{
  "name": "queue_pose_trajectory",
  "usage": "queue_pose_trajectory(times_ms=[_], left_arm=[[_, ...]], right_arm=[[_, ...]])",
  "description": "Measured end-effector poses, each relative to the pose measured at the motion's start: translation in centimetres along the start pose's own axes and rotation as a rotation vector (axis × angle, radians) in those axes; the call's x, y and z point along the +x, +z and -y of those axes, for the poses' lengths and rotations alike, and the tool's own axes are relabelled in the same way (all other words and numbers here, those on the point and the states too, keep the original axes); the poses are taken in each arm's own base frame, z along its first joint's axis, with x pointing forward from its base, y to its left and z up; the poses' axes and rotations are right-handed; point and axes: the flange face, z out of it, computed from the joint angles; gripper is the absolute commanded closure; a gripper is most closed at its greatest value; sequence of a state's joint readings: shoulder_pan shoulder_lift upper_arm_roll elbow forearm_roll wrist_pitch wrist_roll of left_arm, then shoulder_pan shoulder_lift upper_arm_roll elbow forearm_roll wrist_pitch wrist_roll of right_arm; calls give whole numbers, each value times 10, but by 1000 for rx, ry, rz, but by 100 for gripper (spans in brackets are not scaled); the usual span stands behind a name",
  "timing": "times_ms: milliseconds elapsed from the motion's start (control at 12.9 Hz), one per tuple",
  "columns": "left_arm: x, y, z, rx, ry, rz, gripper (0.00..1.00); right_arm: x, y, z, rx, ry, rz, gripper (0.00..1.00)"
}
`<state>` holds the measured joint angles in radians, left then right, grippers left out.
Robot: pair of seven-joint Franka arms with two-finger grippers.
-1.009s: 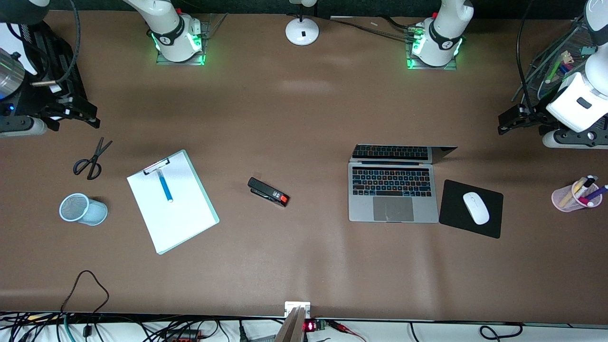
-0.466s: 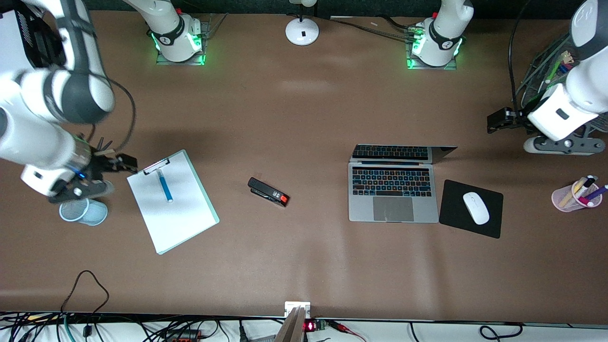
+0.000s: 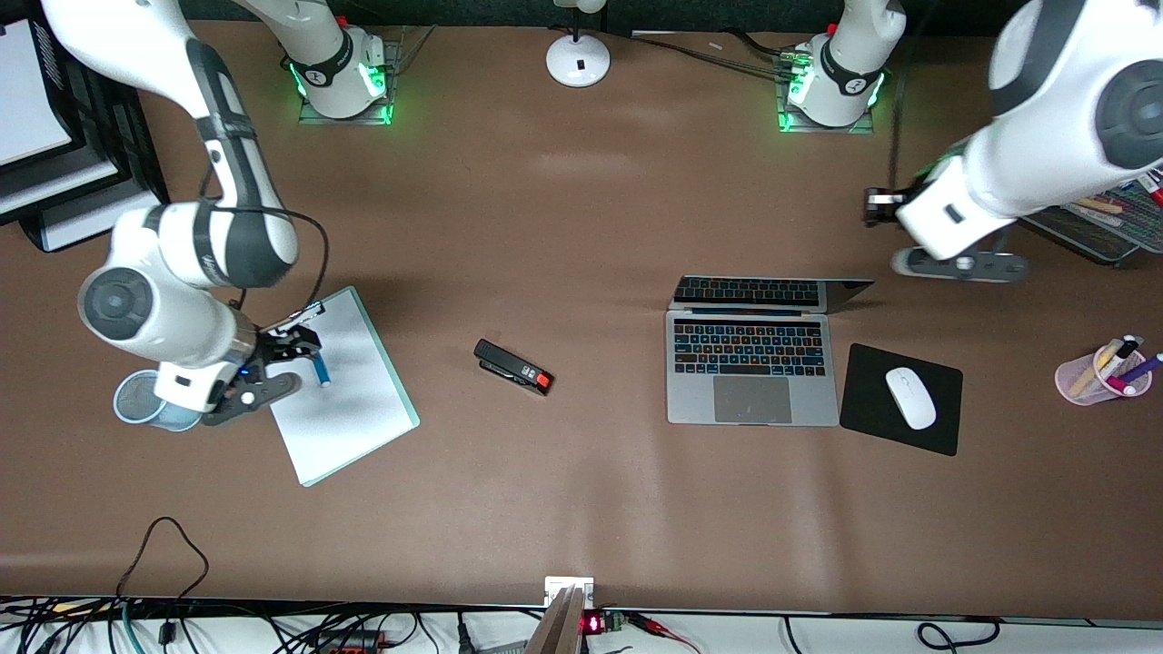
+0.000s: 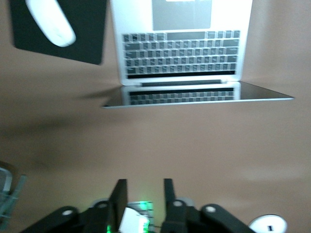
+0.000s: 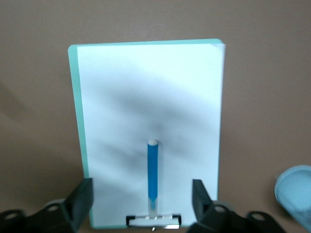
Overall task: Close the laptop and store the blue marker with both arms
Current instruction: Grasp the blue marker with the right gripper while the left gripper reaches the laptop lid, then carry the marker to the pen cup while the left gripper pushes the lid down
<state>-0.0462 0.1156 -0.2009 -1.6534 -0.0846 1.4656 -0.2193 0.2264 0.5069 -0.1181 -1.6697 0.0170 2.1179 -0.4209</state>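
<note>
The laptop (image 3: 752, 363) lies open on the table, its lid (image 3: 772, 292) leaning back toward the arms' bases; it also shows in the left wrist view (image 4: 182, 43). The blue marker (image 3: 321, 370) lies on a white clipboard (image 3: 350, 400), its whitish end away from the clip (image 5: 152, 170). My right gripper (image 3: 295, 345) hangs open over the clip end of the clipboard, the marker between its spread fingers (image 5: 142, 187). My left gripper (image 3: 877, 207) is open and empty (image 4: 144, 187) over bare table, between the left arm's base and the laptop's lid.
A black stapler (image 3: 513, 367) lies between clipboard and laptop. A white mouse (image 3: 910, 397) sits on a black mouse pad (image 3: 863, 413) beside the laptop. A pink pen cup (image 3: 1101, 374), a blue mesh cup (image 3: 136, 400), a lamp base (image 3: 578, 59) and a wire tray (image 3: 1090, 222) stand around.
Both arms have swung in from the table's ends. The right gripper has come over the clipboard and marker. The left gripper has moved toward the laptop's lid.
</note>
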Motion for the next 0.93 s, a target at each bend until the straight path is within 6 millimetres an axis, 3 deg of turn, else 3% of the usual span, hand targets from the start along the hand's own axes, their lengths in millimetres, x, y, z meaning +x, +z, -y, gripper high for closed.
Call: queue_pose_trajectory(times_ms=[233,388,621,931], left_arm=[[8,51,-42,0,-38,0,100],[11,98,-66,-2,-46,-29,100],[20,152,-67,-25,-63,-96,100],[36,179,-60,1,-40,-198,100]], right_arm=[[-1,46,2,-4,-65,7,31],[-4,71,4,-7,-79,7,34],[-8,95,6,-7,-89,14,40],[-8,111,5,-10,-90,13,44]])
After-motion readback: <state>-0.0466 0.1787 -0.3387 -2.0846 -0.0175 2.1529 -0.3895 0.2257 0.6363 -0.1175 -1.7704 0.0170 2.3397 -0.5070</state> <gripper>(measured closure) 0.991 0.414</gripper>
